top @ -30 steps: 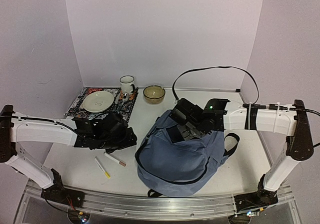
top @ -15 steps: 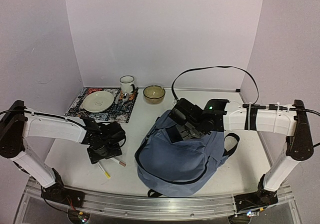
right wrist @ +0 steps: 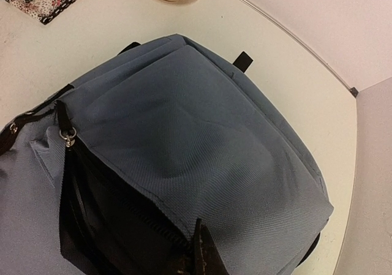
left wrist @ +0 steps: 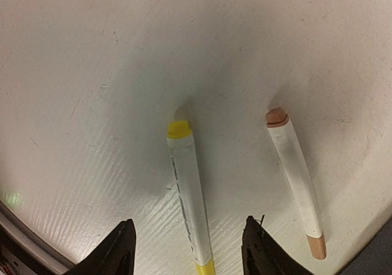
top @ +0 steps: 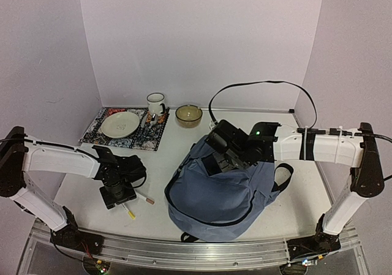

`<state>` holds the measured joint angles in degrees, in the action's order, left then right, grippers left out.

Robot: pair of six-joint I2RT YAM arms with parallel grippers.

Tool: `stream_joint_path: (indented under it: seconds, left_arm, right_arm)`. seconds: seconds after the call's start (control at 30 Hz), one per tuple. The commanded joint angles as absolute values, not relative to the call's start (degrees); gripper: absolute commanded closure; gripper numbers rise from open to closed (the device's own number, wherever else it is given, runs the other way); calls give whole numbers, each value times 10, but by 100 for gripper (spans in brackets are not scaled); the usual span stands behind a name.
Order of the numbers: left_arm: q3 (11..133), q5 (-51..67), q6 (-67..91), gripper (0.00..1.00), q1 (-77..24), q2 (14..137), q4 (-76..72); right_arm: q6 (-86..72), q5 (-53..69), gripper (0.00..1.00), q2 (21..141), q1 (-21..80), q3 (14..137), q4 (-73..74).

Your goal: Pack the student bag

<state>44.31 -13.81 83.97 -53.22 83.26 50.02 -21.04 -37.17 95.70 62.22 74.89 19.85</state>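
The student bag (top: 214, 195), a big grey-blue backpack, lies at the table's centre with its zip opening (right wrist: 92, 226) gaping dark. My right gripper (top: 222, 151) is shut on the fabric edge of that opening, seen in the right wrist view as pinched fingers (right wrist: 199, 256) on the student bag (right wrist: 202, 134). My left gripper (top: 118, 195) points down at the table and is open. Its fingertips (left wrist: 122, 250) straddle a white marker with yellow ends (left wrist: 188, 189) without touching it. A second white marker with brown ends (left wrist: 297, 177) lies just to the right; both markers (top: 128, 210) sit left of the bag.
A patterned placemat (top: 98, 125) with a plate (top: 120, 124) lies at the back left. Next to it are a mug (top: 155, 103) and a bowl (top: 188, 115). A black cable (top: 263, 85) arcs above the right arm. The table's near edge (top: 184, 241) is close to the markers.
My left gripper has swung toward the near edge and come down over the yellow-ended marker, with its jaws narrower than before. The right gripper and the bag have stayed put.
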Motion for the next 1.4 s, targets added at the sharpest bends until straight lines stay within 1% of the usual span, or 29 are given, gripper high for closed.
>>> stream_joint_path:
  seconds: [0.0, 0.23, 0.47, 0.67, 0.8, 0.87, 0.93, 1.13, 1.27, 1.37]
  left_arm:
    - [430, -121, 843, 42, -525, 832, 466]
    - [404, -97, 858, 46, -517, 852, 446]
    - [364, -58, 863, 58, -500, 867, 382]
    - [326, -14, 877, 81, -487, 851, 330]
    - [326, -4, 877, 91, -483, 821, 329]
    - [330, -3, 877, 95, -483, 797, 330]
    - [334, -7, 879, 97, -483, 769, 330]
    - [368, -26, 870, 97, -483, 695, 325]
    - [414, -12, 838, 97, -484, 684, 301]
    - [443, 23, 803, 97, -484, 696, 259]
  right_arm:
    - [-208, -372, 100, 957, 632, 763, 167]
    - [-209, -373, 100, 952, 632, 761, 165]
    - [-212, -372, 100, 953, 634, 761, 164]
    - [-211, -378, 100, 946, 633, 760, 164]
    - [-212, -379, 100, 946, 634, 758, 162]
    - [-213, -378, 100, 947, 634, 758, 162]
    - [-213, -375, 100, 947, 634, 758, 160]
    - [-209, -368, 100, 946, 634, 762, 156]
    - [-210, -363, 100, 948, 634, 768, 149]
    - [-212, -360, 100, 952, 633, 771, 146]
